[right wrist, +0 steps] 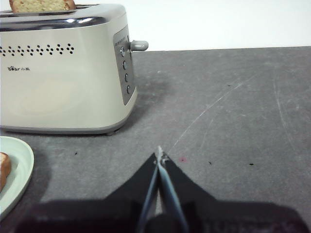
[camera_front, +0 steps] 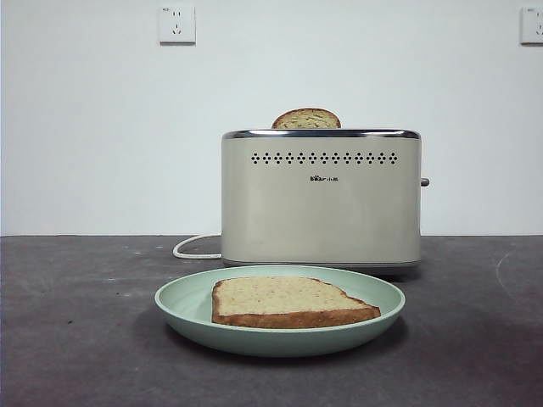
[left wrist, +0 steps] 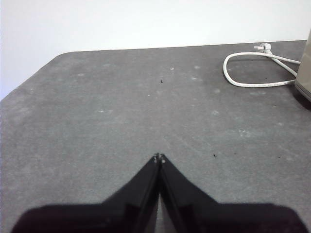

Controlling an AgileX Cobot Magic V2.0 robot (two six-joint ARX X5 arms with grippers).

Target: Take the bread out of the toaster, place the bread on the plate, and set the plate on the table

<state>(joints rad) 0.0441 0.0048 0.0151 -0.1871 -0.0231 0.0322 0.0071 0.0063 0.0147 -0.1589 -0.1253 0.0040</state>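
Observation:
The bread [camera_front: 288,301], a flat tan speckled slice with a dark crust, lies on the pale green plate [camera_front: 182,301]. That plate rests on the dark table [camera_front: 76,339] just in front of the cream toaster [camera_front: 321,203]. Neither arm shows in the front view. My left gripper [left wrist: 159,158] is shut and empty, low over bare tabletop beside the toaster's cord. My right gripper [right wrist: 159,155] is also shut and empty, on the knob side of the toaster [right wrist: 58,77], with the plate's rim [right wrist: 14,170] and a corner of the bread [right wrist: 4,167] at the picture's edge.
A second, narrower slice [camera_front: 306,119] pokes out of the toaster's slot. The white cord [left wrist: 252,73] loops on the table to the left of the toaster, whose side knob [right wrist: 138,45] sticks out. Wall sockets [camera_front: 176,24] sit high on the white wall.

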